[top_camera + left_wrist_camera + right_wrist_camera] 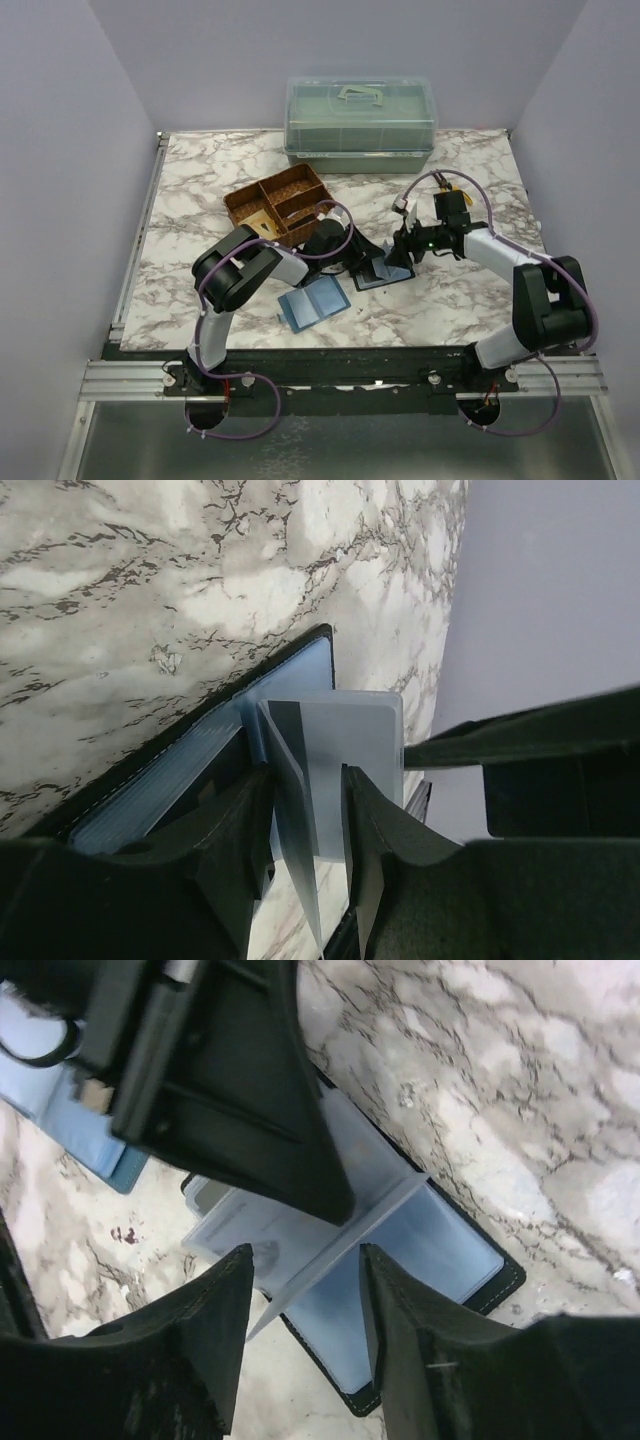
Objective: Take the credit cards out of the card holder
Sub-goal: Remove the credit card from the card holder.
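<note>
Card holder (381,272) lies open on the marble table (200,190), near the middle, blue-grey inside up, between the two grippers and well apart from every table edge; its black stitched rim shows along one long side and one corner in the wrist views. Left gripper (305,780) stands over it with jaws part open, one finger on each side of a thin upright leaf (295,810); a sliver of gap shows between the leaf and one finger, so it is flanked rather than pinched. A pale card (355,745) sticks out past the holder's edge just behind that leaf. Right gripper (305,1260) hangs above the holder with jaws spread and the upright leaf between them; the left gripper's black body crowds the space just beside it.

Bare marble lies to the right and toward the far right corner; a light-blue folder (312,303) sits just beside the holder on the near left; a brown divided tray (245,200) stands behind on the left; a green lidded box (360,120) sits at the far edge; plain walls close in on both sides.

From above, both grippers cover most of the holder; whether the upright leaf is a card or a sleeve is hard to tell; the number of cards inside cannot be made out; the near part of each wrist view is blocked by the fingers themselves.
</note>
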`<state>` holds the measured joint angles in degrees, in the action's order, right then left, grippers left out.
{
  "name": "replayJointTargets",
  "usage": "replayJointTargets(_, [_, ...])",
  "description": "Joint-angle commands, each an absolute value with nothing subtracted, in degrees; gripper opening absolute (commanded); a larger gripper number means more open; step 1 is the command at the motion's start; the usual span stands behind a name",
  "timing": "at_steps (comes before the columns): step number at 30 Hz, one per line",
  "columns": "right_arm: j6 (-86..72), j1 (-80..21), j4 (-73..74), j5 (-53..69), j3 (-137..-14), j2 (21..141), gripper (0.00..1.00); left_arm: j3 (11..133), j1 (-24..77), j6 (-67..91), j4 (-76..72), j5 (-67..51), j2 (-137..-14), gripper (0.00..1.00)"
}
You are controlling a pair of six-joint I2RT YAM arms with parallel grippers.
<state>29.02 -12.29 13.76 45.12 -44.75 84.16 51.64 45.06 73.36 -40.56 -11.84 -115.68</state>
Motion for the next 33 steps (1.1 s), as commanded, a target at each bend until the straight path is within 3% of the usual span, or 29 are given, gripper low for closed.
replayJointTargets(1, [20.51,-9.32,20.66,49.95,-49.36,91.32,0.49,51.35,45.06,71.35,-35.43,-13.07,-117.49,0.4])
replayJointTargets(9, [17.07,-4.33,24.64,56.48,-51.55,95.63,0.3,50.26,45.08,71.01,-35.24,-11.68,-116.32,0.39])
replayJointTargets(16, [15.36,-1.56,29.54,63.87,-54.22,100.86,0.02,46.28,45.43,68.13,-35.24,-7.17,-108.91,0.41])
replayJointTargets(25, [9.34,1.86,28.62,78.02,-53.8,100.2,0.0,35.0,47.34,61.91,-39.29,-0.81,-89.84,0.6])
replayJointTargets(30, [5.91,4.44,24.82,84.06,-51.13,98.04,0.0,32.63,47.51,66.3,-53.39,-7.79,-90.52,0.62])
replayJointTargets(33, [4.05,5.0,22.0,84.04,-49.55,96.28,0.0,33.54,48.35,68.68,-58.89,-9.33,-92.31,0.72])
